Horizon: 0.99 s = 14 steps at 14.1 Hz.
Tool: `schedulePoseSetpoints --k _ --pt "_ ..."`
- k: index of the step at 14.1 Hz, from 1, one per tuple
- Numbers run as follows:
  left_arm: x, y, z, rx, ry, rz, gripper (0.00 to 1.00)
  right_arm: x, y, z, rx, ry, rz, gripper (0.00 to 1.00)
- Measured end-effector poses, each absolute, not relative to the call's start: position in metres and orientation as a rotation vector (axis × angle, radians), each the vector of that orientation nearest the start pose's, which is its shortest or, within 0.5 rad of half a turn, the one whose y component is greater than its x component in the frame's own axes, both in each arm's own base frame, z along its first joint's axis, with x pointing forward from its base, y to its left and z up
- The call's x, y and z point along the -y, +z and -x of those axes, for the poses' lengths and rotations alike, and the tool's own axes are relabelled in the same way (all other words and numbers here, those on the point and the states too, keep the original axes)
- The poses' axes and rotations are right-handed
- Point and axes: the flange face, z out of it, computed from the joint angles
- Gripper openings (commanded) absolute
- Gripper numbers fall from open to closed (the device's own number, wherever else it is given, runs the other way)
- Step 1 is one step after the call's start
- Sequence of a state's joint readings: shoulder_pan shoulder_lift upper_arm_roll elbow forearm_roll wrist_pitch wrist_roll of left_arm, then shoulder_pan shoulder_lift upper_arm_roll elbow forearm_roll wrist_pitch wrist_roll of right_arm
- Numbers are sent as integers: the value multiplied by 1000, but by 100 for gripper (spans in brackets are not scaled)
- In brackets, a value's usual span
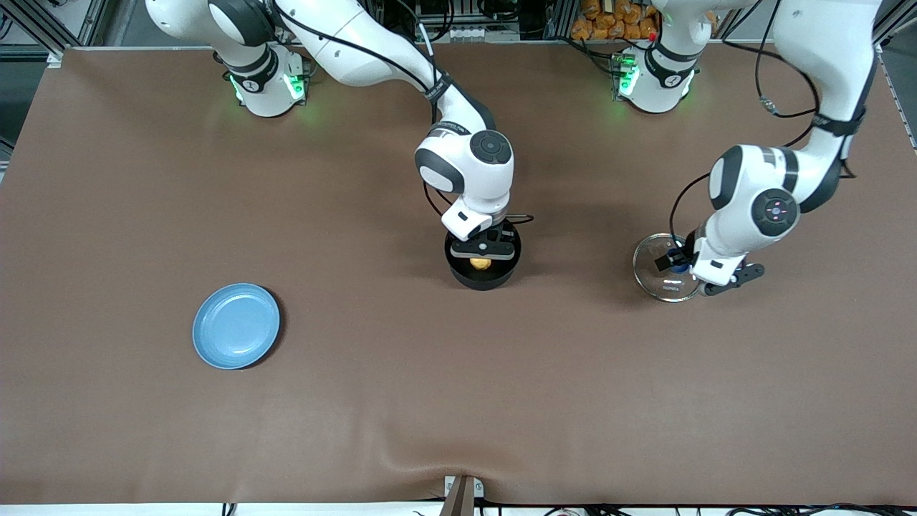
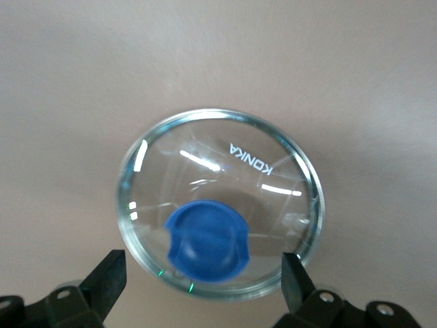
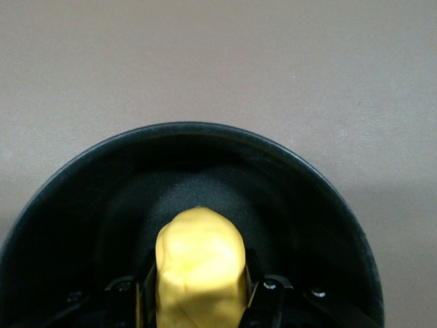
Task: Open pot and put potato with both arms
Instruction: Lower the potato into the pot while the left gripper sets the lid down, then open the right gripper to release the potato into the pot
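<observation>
Brown table: 1 blue plate nearest the front cam, toward right arm's end. Lid off, flat on table; left gripper over it, fingers wide apart, holding nothing. 1 pot mid-table; right gripper over its mouth, clamped on 1 potato. Opening done; release left.

Two robot arms stand at one brown bench, each ending in one hand: the right hand and the left hand, two hands in all. There is one black pot. There is one yellow potato. One clear glass lid carries one blue knob. One light-blue plate completes the count.
</observation>
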<state>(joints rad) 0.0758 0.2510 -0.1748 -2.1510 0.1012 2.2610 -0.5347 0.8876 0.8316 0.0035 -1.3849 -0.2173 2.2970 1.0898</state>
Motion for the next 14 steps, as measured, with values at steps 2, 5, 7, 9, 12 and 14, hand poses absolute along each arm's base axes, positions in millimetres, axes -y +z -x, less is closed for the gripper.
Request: schedulePoseSetpoints --k 2,5,7,9,12,14 --pt "56 346 -564 521 146 3009 100 -573 220 -472 -106 -291 3150 35" --pt "59 476 -576 531 39 3002 100 -573 220 -473 -113 -293 3150 47" --pt "58 548 -574 527 14 3000 100 -573 220 -473 -117 -293 3149 49" --pt "58 588 -574 497 -31 3013 100 -573 221 -473 -119 -294 3149 60" --pt "61 611 -575 478 -89 3026 100 -573 221 -473 -121 -294 3148 64" --pt "62 619 -572 452 -102 3031 100 -573 221 -473 -123 -294 3148 64"
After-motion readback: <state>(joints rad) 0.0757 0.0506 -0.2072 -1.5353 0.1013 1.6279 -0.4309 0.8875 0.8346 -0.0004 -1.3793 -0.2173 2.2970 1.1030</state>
